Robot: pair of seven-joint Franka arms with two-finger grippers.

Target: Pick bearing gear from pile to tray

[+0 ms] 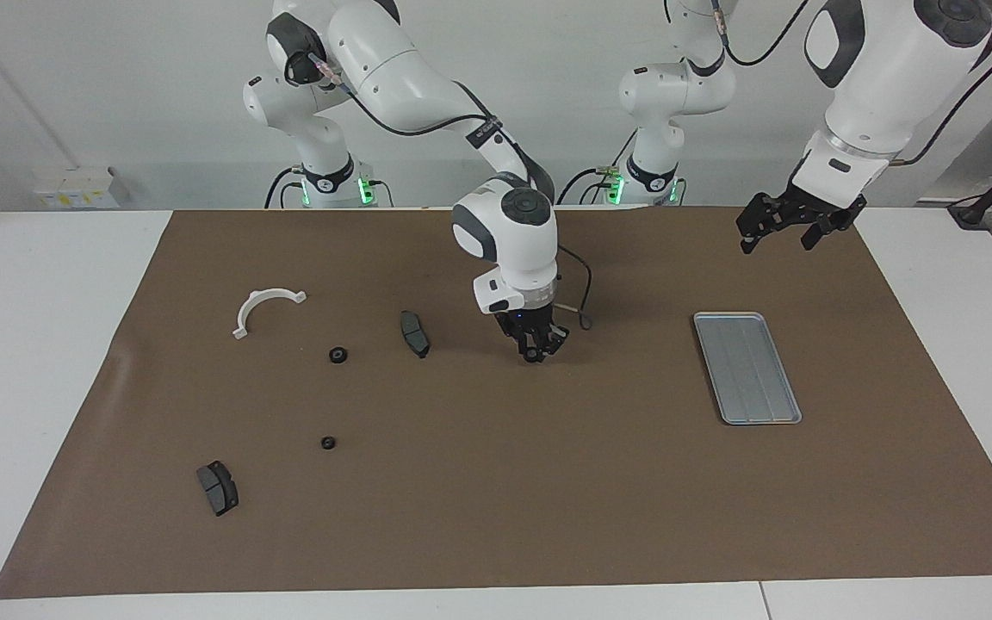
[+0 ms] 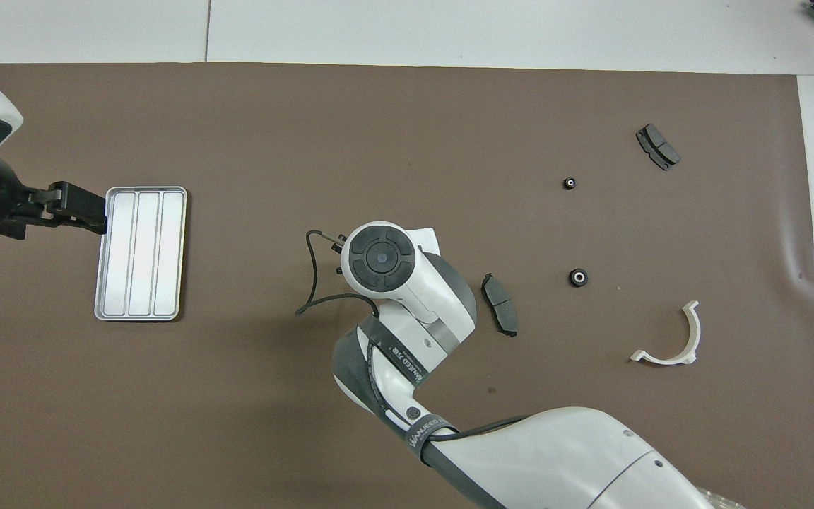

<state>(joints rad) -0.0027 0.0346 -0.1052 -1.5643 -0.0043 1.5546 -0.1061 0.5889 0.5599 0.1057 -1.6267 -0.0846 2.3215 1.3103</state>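
Taking the overhead view as our clock face, with twelve pointing away from the robots, the right gripper [image 1: 535,349] hangs low over the middle of the brown mat [image 1: 496,517], and we cannot tell whether it grasps anything. The nearer gear [image 2: 577,278] lies at about three o'clock from it, resting on the mat, round and so without a long axis to line up with. The second gear [image 2: 569,183] sits at about two o'clock, farther from the robots. The right arm is clearly the nearer one to both. Between this gripper and the nearer gear lies a brake pad [image 2: 499,304], its long axis running roughly twelve to six, so we judge a straight sweep at mat height could catch it. The white bracket [image 2: 668,339] and another brake pad [image 2: 657,146] lie toward the right arm's end of the counter [image 1: 48,344], clear of that line. The tray [image 2: 140,311] lies at nine o'clock, long axis twelve to six, with nothing in it. The left gripper [image 1: 793,228] waits, released, raised by the tray's edge
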